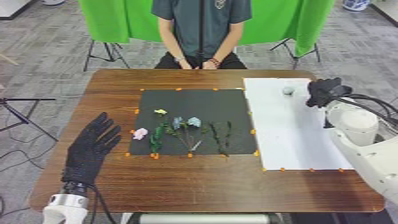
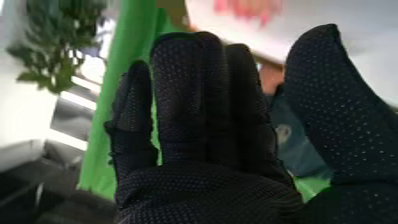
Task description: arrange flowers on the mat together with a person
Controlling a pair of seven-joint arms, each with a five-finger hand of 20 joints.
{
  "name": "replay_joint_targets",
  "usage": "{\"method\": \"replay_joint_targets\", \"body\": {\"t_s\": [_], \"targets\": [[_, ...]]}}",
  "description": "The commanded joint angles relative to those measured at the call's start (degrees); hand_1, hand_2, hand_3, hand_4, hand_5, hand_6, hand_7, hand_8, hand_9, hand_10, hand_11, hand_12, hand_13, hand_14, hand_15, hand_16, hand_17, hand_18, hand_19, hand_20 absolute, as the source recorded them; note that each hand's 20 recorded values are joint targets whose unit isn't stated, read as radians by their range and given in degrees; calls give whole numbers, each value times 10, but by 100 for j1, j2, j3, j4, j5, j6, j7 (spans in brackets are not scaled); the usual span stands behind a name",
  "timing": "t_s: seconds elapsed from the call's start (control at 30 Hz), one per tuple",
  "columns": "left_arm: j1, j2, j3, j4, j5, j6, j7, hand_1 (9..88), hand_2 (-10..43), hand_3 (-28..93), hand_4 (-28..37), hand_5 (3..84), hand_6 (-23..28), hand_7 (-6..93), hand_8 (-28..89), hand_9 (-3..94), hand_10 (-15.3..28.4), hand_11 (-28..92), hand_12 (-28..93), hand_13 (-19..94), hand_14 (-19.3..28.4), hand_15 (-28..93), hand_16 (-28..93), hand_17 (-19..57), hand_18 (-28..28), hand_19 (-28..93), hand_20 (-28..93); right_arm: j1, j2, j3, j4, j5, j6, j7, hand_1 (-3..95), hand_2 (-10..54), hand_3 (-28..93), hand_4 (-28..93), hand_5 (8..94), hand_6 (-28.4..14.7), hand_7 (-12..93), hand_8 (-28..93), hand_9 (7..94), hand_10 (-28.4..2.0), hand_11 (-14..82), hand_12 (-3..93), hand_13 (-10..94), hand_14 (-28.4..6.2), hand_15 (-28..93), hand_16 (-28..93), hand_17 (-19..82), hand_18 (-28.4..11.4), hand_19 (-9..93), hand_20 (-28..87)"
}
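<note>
In the head view the dark mat (image 1: 182, 100) lies at the table's middle with flowers on it: a pink one (image 1: 140, 133), a small yellow one (image 1: 160, 111), pale blue ones (image 1: 194, 121) and green stems (image 1: 218, 137). A small pale round thing (image 1: 288, 90) is on the white mat (image 1: 284, 135). My right hand (image 1: 327, 92) is over the white mat's far right edge, apart from that thing. In the right wrist view my right hand (image 2: 209, 100) has straight fingers and holds nothing. My left hand (image 1: 91, 145) is held open above the table left of the dark mat, fingers straight.
The brown table (image 1: 213, 187) extends around both mats. A person (image 1: 201, 35) sits at its far side, hands (image 1: 200, 65) together near the edge, in front of a green cloth (image 1: 266, 25). Orange bits line the mats' edges.
</note>
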Motion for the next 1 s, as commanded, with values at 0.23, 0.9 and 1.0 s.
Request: {"method": "replay_joint_targets", "body": {"t_s": [0.23,0.9,1.0], "targets": [[48,-16,45,39,-38,44,-45,279,4,699,-235,285,27,220,-111,227,108,212,153,213,135,232,30,-96,205,420,113,34,-157,-46,380,-121,532,-175,515,-95,733,-283,654,26,438,-26,796,-31,195,467,743,-31,668,232,321,-176,812,446],[92,-57,11,14,-29,51,-45,279,6,697,-234,286,27,219,-112,229,109,212,153,213,135,230,30,-95,205,421,114,-77,93,-173,-123,725,1710,-311,538,-95,805,-283,757,14,434,16,906,-34,164,510,837,-19,645,281,393,-188,853,469],[94,-58,10,11,-18,37,-46,280,6,696,-234,285,27,219,-111,229,109,212,154,213,135,230,31,-95,205,420,114,-192,133,2,-293,597,1212,-186,539,-95,802,-283,752,14,434,22,900,-36,167,516,830,-20,649,285,388,-186,850,470]]}}
